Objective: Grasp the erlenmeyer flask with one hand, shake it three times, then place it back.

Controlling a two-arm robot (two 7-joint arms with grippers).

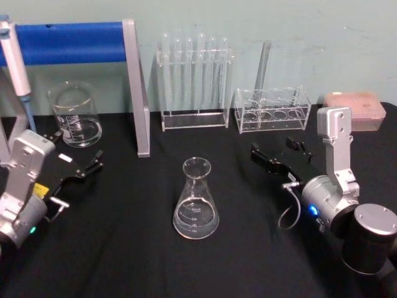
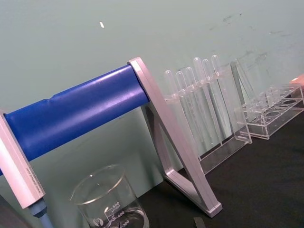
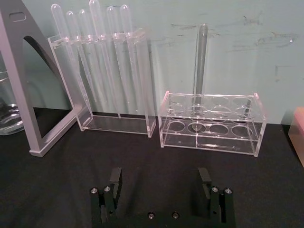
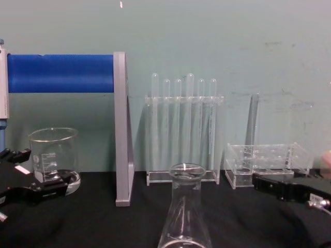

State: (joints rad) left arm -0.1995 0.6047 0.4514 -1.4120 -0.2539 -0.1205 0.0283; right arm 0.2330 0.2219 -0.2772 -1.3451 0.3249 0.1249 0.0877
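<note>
While our right gripper [image 1: 280,155] waits, jaws apart, the upright clear glass conical flask [image 1: 196,202] stands near-left of it — closer than to our left gripper [image 1: 87,169].

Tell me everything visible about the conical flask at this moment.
The flask is clear glass, with a wide base, sloping sides, a narrow neck and a flared lip. Faint white scale marks show on its side, and a little clear liquid lies at the bottom. It stands upright on the black table, in front of the racks, between the two arms. Nothing grips or touches it.
</note>
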